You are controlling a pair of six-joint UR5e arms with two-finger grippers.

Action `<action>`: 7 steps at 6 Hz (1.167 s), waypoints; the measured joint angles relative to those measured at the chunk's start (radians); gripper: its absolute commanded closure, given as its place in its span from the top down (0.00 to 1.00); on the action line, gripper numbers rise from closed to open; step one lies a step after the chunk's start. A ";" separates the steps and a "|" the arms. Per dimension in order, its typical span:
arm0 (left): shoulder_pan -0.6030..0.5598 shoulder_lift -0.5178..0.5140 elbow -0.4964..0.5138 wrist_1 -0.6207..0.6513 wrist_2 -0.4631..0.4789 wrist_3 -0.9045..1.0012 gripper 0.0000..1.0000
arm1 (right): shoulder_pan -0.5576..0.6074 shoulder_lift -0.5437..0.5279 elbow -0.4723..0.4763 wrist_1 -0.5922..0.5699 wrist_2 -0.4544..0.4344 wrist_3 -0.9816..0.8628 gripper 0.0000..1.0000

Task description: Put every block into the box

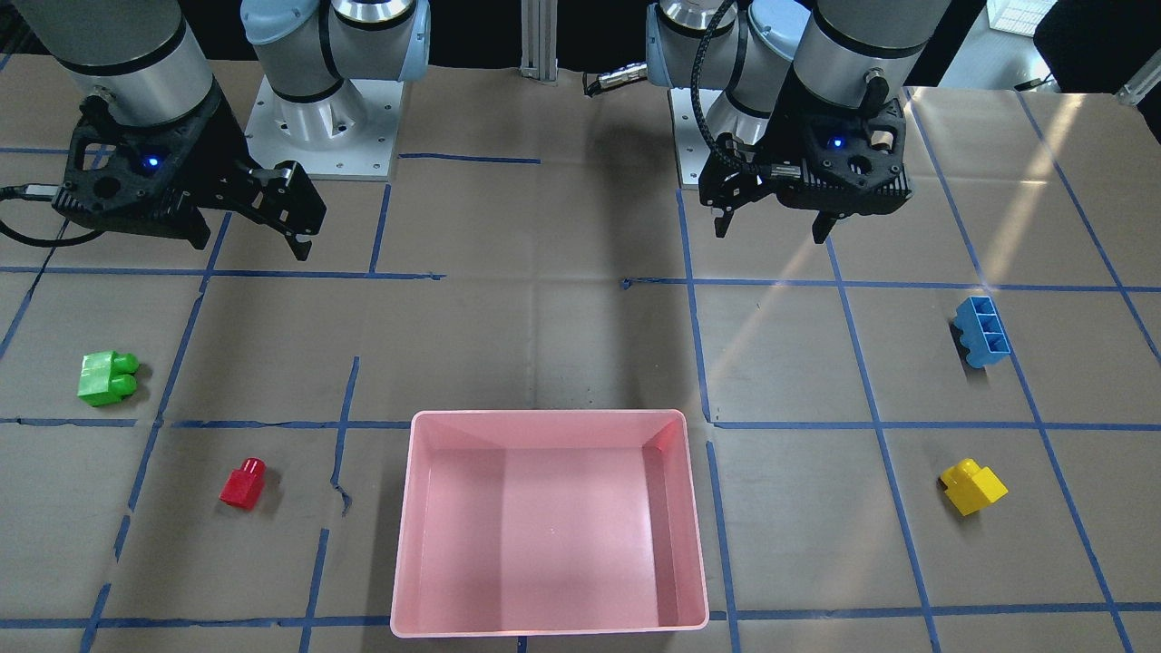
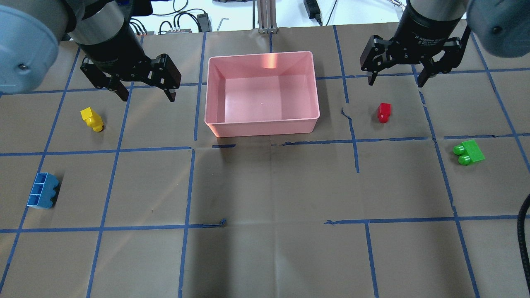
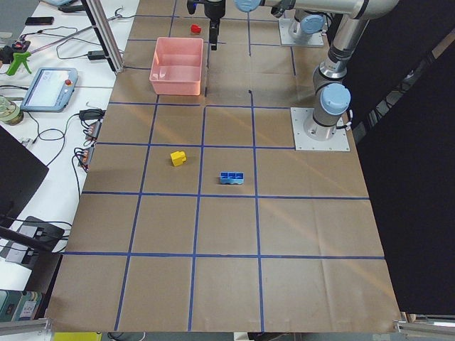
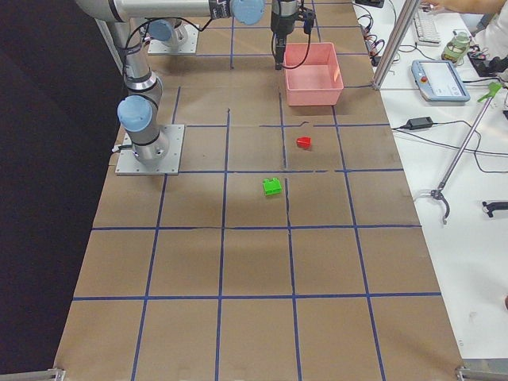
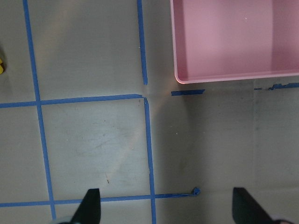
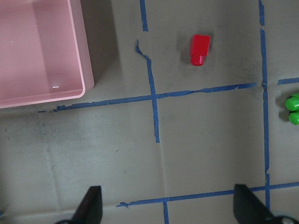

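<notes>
The 4 blocks lie on the counter (image 2: 269, 186), all outside the pink box (image 2: 265, 128). The yellow block (image 2: 92, 118) and blue block (image 2: 42, 195) are on its left, the red block (image 2: 384, 112) and green block (image 2: 468, 152) on its right. The left jaws hang spread wide, gripping nothing, between yellow block and box. The right jaws, equally wide and gripping nothing, hang just beyond the red block.

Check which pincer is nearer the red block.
Right. The right pincer hangs open near the red block; the left pincer is across the box, near the yellow block.
</notes>
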 measured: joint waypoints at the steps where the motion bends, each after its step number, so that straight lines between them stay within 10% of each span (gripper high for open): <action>1: 0.000 0.001 0.000 0.000 0.000 0.000 0.99 | 0.000 0.000 0.000 0.000 0.000 0.000 1.00; 7: 0.313 -0.055 -0.008 0.030 0.006 0.166 0.99 | 0.000 0.000 0.000 0.000 0.000 0.000 1.00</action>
